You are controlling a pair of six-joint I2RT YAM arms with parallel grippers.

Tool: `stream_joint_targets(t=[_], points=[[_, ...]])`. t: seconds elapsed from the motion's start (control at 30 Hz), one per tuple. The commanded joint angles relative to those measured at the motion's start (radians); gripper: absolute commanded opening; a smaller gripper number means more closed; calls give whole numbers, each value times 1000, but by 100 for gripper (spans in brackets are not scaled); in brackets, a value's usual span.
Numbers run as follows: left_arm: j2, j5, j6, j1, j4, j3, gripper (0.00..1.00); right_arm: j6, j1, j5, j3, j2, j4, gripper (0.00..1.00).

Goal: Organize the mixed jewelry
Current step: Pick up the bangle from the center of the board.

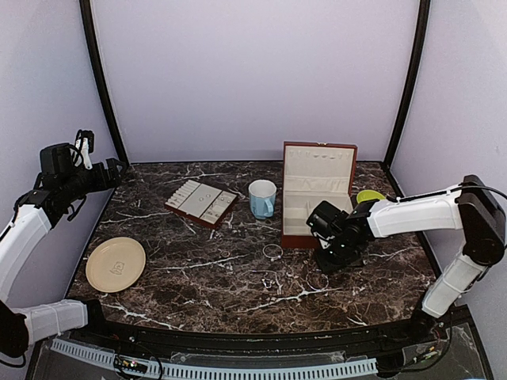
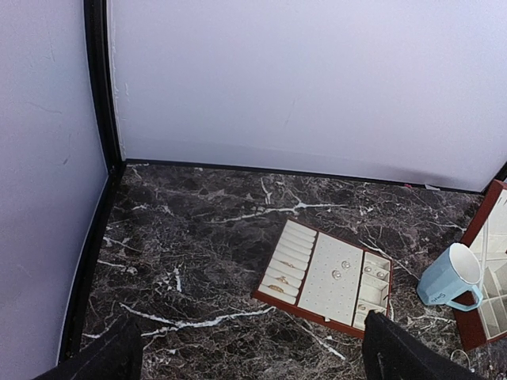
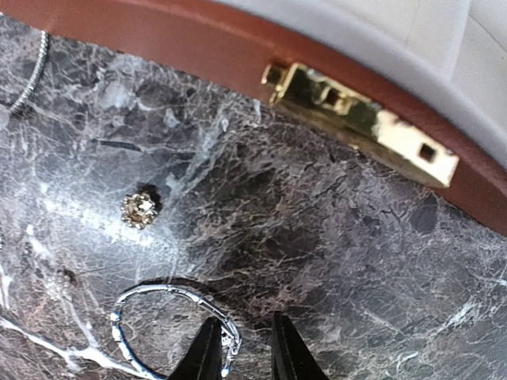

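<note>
The mixed jewelry lies loose on the dark marble in front of the red-brown box (image 1: 317,190). A thin silvery bangle (image 1: 264,251) lies left of my right gripper (image 1: 331,257), which points down at the table. In the right wrist view a silvery hoop (image 3: 163,290) lies flat, its right edge just inside the narrow gap of the right gripper (image 3: 245,318), beside the left finger. A small sparkly stud (image 3: 140,209) and a fine chain (image 3: 32,75) lie further left. My left gripper (image 2: 253,348) is raised at the far left, wide open and holding nothing.
The cream slotted tray (image 2: 372,265) holds small rings (image 2: 277,279) and studs (image 2: 336,274). A blue mug (image 1: 262,198) stands between tray and box. A tan plate (image 1: 116,264) lies at the left. The box's brass clasp (image 3: 360,119) is close ahead of the right gripper. A green object (image 1: 369,195) sits to the right of the box.
</note>
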Motion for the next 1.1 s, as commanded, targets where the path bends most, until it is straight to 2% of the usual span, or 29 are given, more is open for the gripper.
stream_joint_targets(t=[0.0, 0.87, 1.07], points=[[-16, 6, -1, 3, 7, -13, 99, -24, 0, 9, 19, 21, -2, 23], [-13, 6, -2, 2, 8, -13, 99, 33, 14, -6, -38, 32, 16, 15], [-16, 5, -2, 2, 7, -13, 99, 51, 40, 21, -34, 54, 12, 10]])
